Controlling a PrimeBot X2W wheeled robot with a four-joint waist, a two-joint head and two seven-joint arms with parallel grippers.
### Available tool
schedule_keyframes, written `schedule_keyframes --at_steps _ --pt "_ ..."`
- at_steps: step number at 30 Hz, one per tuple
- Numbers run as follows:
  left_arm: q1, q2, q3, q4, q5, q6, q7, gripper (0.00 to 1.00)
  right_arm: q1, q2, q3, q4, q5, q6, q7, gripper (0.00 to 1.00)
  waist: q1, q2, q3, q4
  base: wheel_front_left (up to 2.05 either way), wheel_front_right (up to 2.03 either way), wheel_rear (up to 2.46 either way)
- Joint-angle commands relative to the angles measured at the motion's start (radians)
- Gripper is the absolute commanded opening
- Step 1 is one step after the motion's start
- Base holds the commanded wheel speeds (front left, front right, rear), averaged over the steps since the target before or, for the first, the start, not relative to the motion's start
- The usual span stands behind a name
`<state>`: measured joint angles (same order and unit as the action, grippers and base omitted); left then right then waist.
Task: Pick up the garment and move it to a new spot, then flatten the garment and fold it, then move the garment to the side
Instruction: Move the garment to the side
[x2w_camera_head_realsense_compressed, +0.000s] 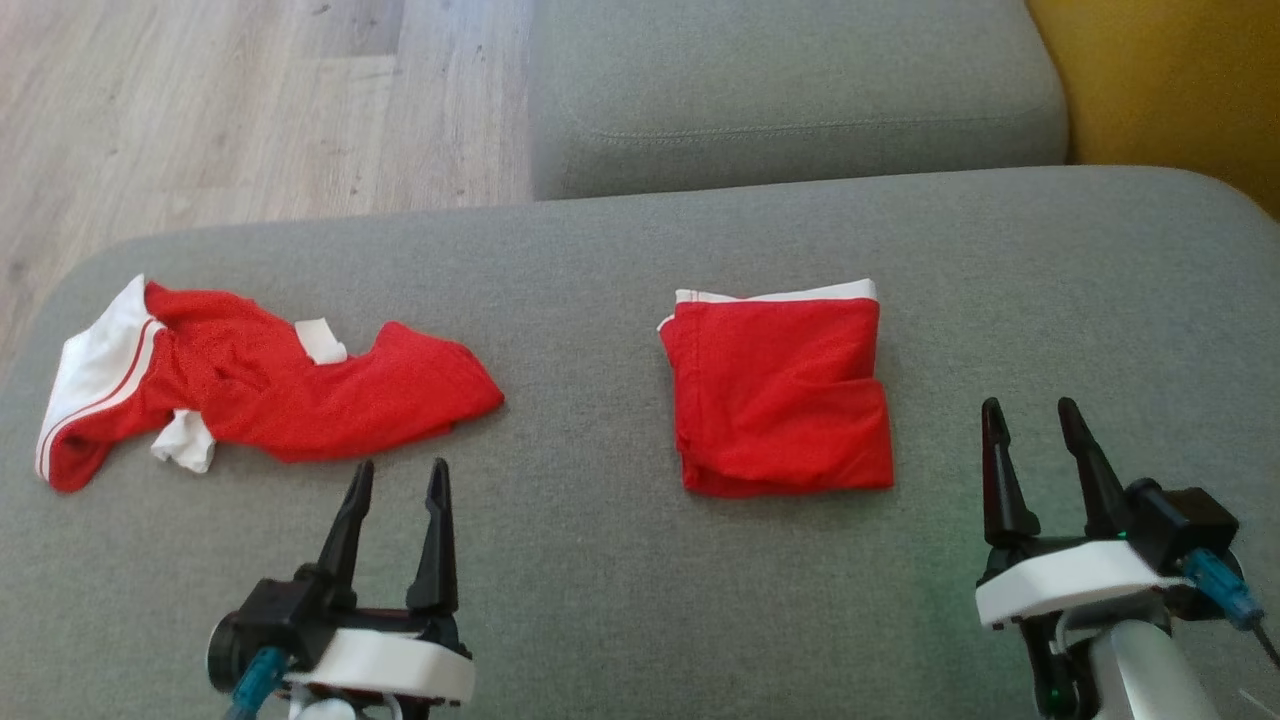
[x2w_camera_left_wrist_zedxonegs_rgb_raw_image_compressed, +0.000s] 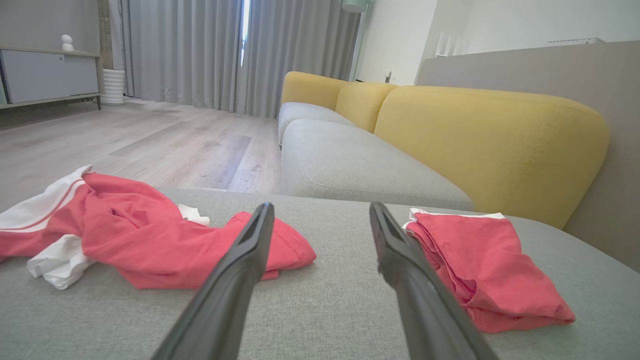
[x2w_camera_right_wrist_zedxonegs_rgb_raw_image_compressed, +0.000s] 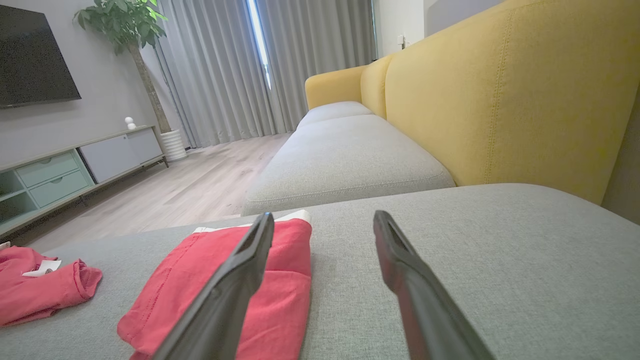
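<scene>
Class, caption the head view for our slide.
Open left gripper near crumpled red garment; folded red garment beside open right gripper.

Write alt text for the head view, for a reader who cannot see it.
Two red garments lie on a grey cushion: a crumpled garment with white trim at left, a folded garment right of centre. Below them, the left gripper and right gripper stand open and empty.
</scene>
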<state>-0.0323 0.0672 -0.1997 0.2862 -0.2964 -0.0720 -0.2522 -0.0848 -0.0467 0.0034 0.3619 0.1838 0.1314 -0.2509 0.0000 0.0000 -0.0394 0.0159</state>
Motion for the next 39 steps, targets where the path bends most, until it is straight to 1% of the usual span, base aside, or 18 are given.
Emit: schedule_keyframes --at_steps 1,4,7,10,13,14,19,23,28,32,38,39 --pt "-0.04 -0.005 0.036 -0.035 0.013 -0.009 -0.009 1.0 -0.036 -0.004 0.02 -0.037 -0.001 -0.001 -0.011 1.0 0.0 0.0 0.007 0.006 0.0 0.0 0.0" --pt "-0.05 -0.009 0.035 -0.036 0.022 -0.017 -0.009 1.0 -0.055 -0.004 0.014 -0.025 -0.018 -0.001 -0.011 1.0 0.0 0.0 0.023 0.015 0.0 0.0 0.0" --pt "-0.071 -0.012 0.028 -0.037 0.029 -0.026 -0.009 1.0 -0.121 -0.004 0.003 0.021 -0.043 -0.001 0.001 1.0 0.0 0.0 0.066 0.033 0.0 0.0 0.0" --pt "-0.096 -0.014 0.017 -0.038 0.031 -0.032 -0.009 1.0 -0.192 -0.004 -0.018 0.077 -0.048 -0.001 0.034 1.0 0.0 0.0 0.102 0.054 0.0 0.0 0.0" --pt "-0.122 -0.015 0.002 -0.033 0.029 -0.037 -0.009 1.0 -0.268 -0.004 -0.049 0.16 -0.045 -0.001 0.069 1.0 0.0 0.0 0.132 0.079 0.0 0.0 0.0" --pt "-0.122 -0.015 0.002 -0.033 0.029 -0.037 -0.009 1.0 -0.268 -0.004 -0.049 0.16 -0.045 -0.001 0.069 1.0 0.0 0.0 0.132 0.079 0.0 0.0 0.0" --pt "-0.159 -0.016 -0.028 -0.02 0.025 -0.044 -0.009 1.0 -0.385 -0.004 -0.115 0.327 -0.061 -0.001 0.114 1.0 0.0 0.0 0.172 0.126 0.0 0.0 0.0" --pt "-0.175 -0.017 -0.042 -0.01 0.018 -0.046 -0.009 1.0 -0.46 -0.004 -0.15 0.453 -0.085 -0.001 0.118 1.0 0.0 0.0 0.19 0.157 0.0 0.0 0.0" --pt "-0.183 -0.017 -0.047 -0.004 0.014 -0.047 -0.009 1.0 -0.528 -0.004 -0.139 0.597 -0.055 -0.001 0.131 1.0 0.0 0.0 0.206 0.182 0.0 0.0 0.0" --pt "-0.191 -0.017 -0.048 -0.005 0.011 -0.047 -0.009 1.0 -0.558 -0.004 -0.114 0.696 -0.066 -0.001 0.133 1.0 0.0 0.0 0.22 0.188 0.0 0.0 0.0" --pt "-0.205 -0.017 -0.06 -0.005 0.006 -0.043 -0.01 1.0 -0.607 -0.004 -0.102 0.805 -0.073 -0.001 0.098 1.0 0.0 0.0 0.228 0.183 0.0 0.0 0.0" --pt "-0.206 -0.017 -0.062 -0.005 0.005 -0.043 -0.01 1.0 -0.616 -0.004 -0.097 0.818 -0.073 -0.001 0.088 0.9 0.0 0.0 0.226 0.18 0.0 0.0 0.0"
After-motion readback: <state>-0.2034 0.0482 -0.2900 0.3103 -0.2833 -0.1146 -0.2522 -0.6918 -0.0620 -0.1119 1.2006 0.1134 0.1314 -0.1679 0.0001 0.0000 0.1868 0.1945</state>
